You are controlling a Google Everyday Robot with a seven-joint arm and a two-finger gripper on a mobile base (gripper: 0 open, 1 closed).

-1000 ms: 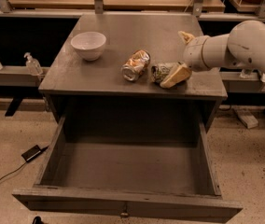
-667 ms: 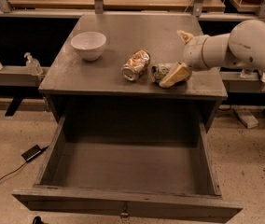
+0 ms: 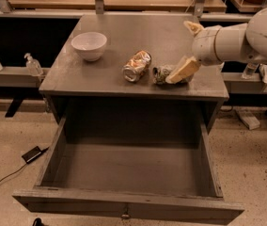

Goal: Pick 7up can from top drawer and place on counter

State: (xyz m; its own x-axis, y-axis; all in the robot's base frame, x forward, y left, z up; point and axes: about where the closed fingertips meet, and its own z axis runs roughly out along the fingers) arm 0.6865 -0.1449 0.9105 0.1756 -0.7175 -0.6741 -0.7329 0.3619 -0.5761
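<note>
The 7up can (image 3: 161, 74), dented, silvery and green, lies on its side on the dark-grey counter (image 3: 143, 34) near the front right edge. My gripper (image 3: 179, 52) reaches in from the right and is open. Its lower cream finger (image 3: 184, 70) is raised above the can's right side and hides part of it, and the upper finger (image 3: 192, 27) stands well apart over the counter. The top drawer (image 3: 124, 206) is pulled fully out below the counter, and nothing shows inside it.
An orange-gold dented can (image 3: 137, 66) lies just left of the 7up can. A white bowl (image 3: 89, 45) stands at the counter's left. Two small clear bottles (image 3: 32, 64) sit on a ledge to the left. A black device (image 3: 31, 153) with a cable lies on the floor.
</note>
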